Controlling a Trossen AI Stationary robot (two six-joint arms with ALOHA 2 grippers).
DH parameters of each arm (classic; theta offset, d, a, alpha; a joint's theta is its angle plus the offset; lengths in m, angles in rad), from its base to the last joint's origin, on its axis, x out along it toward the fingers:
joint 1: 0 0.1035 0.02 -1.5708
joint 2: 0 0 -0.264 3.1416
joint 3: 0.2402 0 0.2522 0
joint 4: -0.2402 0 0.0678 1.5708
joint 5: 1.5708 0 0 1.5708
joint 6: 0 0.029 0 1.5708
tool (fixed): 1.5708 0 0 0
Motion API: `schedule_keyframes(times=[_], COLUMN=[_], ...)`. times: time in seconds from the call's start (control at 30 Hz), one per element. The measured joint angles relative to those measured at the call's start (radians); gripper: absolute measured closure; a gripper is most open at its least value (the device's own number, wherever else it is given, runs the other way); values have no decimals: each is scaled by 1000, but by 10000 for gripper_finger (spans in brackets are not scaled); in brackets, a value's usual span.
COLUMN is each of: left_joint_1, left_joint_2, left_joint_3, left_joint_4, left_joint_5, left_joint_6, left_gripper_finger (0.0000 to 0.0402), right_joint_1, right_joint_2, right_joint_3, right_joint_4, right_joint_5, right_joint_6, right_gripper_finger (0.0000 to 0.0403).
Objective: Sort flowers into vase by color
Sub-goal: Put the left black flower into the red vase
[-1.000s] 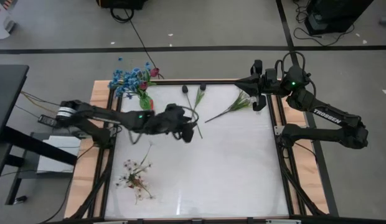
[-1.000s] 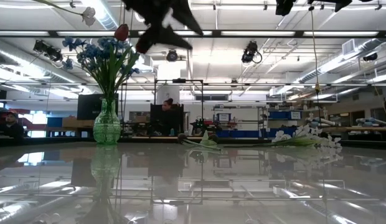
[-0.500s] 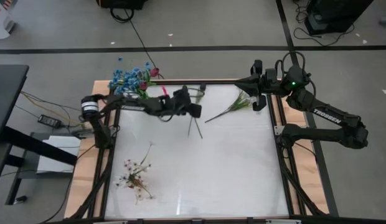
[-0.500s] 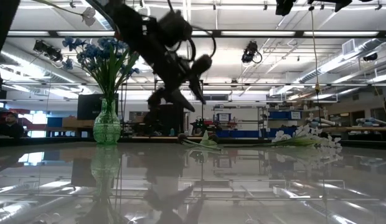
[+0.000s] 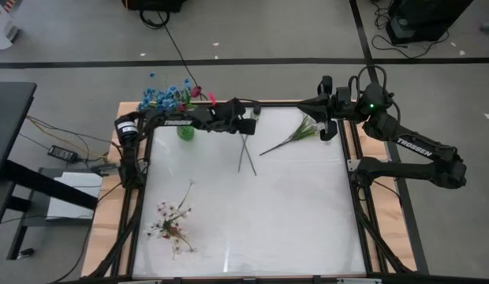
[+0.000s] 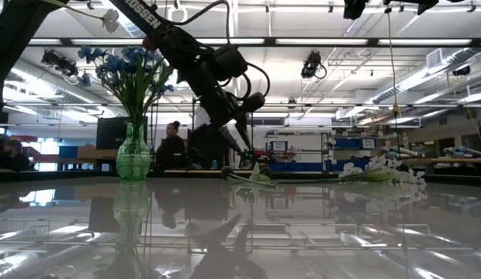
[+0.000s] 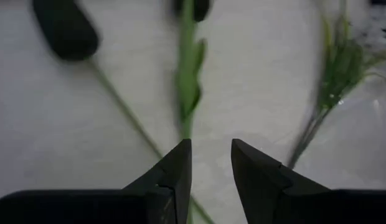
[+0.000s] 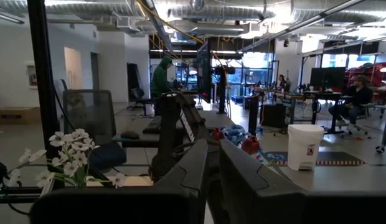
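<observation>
Green stem (image 7: 188,81) lies on the table just ahead of the left gripper's (image 7: 210,163) slightly parted, empty jaws. Light, thin, springy: pinch mid-stem. Right gripper (image 8: 213,167) waits, jaws barely apart.

Only one legible word: "TROSSEN", white capitals along the right arm (image 5: 410,147), right of centre in the high view. White lettering on the left arm (image 6: 140,9), upper left of the low view, reads the same, partly cut off.
</observation>
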Motion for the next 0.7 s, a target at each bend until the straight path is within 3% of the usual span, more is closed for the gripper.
schedule_keyframes(times=[0.3, 0.7], left_joint_1=[49, 65], left_joint_2=[62, 126], left_joint_3=[5, 5], left_joint_4=[-37, -18], left_joint_5=[-29, 16], left_joint_6=[-165, -223], left_gripper_finger=[285, 268], right_joint_1=[0, 0], right_joint_2=[0, 0], right_joint_3=[0, 0], right_joint_4=[0, 2], right_joint_5=[0, 0], right_joint_6=[0, 0], right_gripper_finger=[353, 353])
